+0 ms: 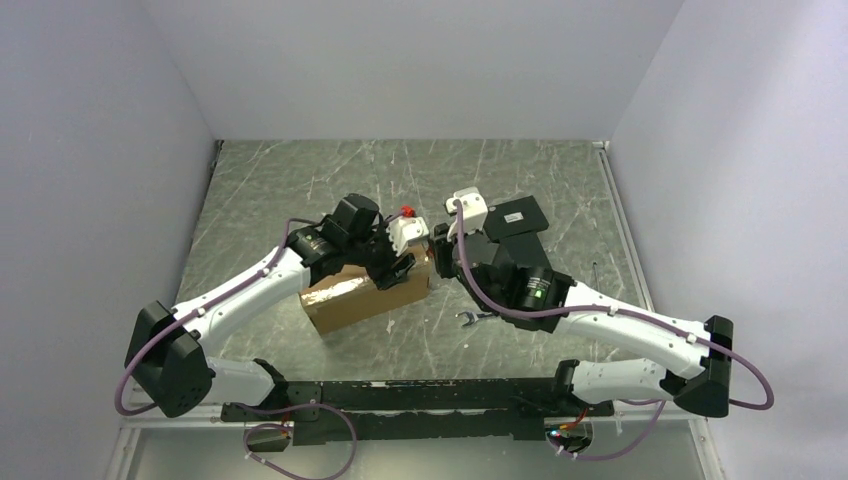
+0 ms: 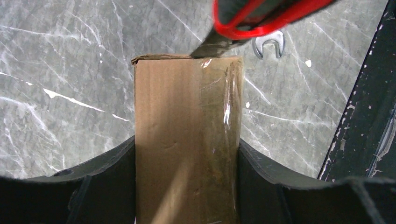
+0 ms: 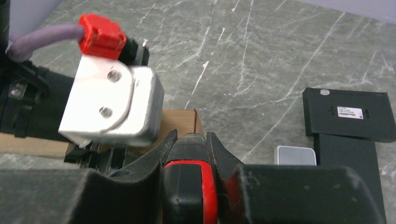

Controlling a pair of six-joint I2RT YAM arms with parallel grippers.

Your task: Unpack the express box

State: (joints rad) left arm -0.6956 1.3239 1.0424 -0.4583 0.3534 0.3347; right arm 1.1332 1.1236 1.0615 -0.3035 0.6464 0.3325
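The express box (image 1: pixel 355 297), a brown cardboard carton with clear tape, lies mid-table. My left gripper (image 1: pixel 393 270) is shut on it; in the left wrist view the box (image 2: pixel 187 102) fills the gap between both fingers of the gripper (image 2: pixel 187 142). My right gripper (image 1: pixel 437 252) is shut on a red-and-black utility knife (image 3: pixel 189 184). In the left wrist view the knife's blade (image 2: pixel 211 46) touches the box's far edge beside the tape strip. In the right wrist view the box's corner (image 3: pixel 182 121) shows just past the gripper (image 3: pixel 189 137).
A flat black box (image 1: pixel 521 215) lies behind the right arm, also in the right wrist view (image 3: pixel 348 114), with a second black box (image 3: pixel 348 158) and a small white block (image 3: pixel 294 155) beside it. A metal wrench (image 1: pixel 470 320) lies to the right of the box. Walls enclose three sides.
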